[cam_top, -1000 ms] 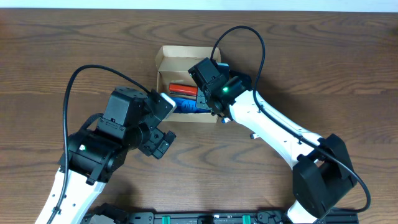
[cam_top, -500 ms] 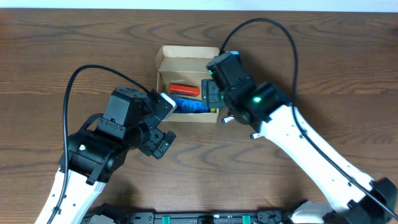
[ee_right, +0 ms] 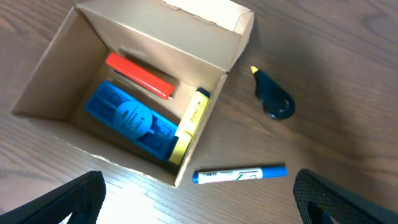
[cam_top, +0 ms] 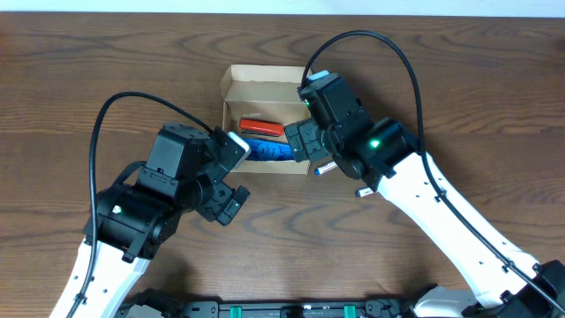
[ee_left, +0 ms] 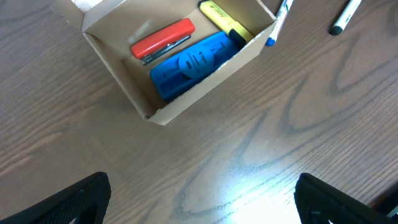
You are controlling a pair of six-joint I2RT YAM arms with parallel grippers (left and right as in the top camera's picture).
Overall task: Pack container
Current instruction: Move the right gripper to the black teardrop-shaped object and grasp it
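Observation:
The container [cam_top: 265, 78] is an open tan cardboard box at mid-table. Inside it lie a red stapler [ee_right: 140, 74], a blue block [ee_right: 134, 121] and a yellow highlighter [ee_right: 189, 121] along the right wall. My right gripper [cam_top: 311, 150] hovers at the box's right front corner, open and empty [ee_right: 199, 199]. A blue-capped white marker [ee_right: 239, 175] lies on the table just outside that corner, between the fingers in the right wrist view. My left gripper [cam_top: 237, 175] hangs open and empty in front of the container [ee_left: 121, 78], over bare wood [ee_left: 202, 199].
A dark blue teardrop-shaped item [ee_right: 273, 99] rests on the table right of the box. A black-capped marker [ee_left: 345, 15] lies farther right. The lid flap [ee_right: 205, 15] stands up at the box's far side.
My right gripper opened wide and rose from the box, moving slightly right and toward the back. The left arm has not moved.

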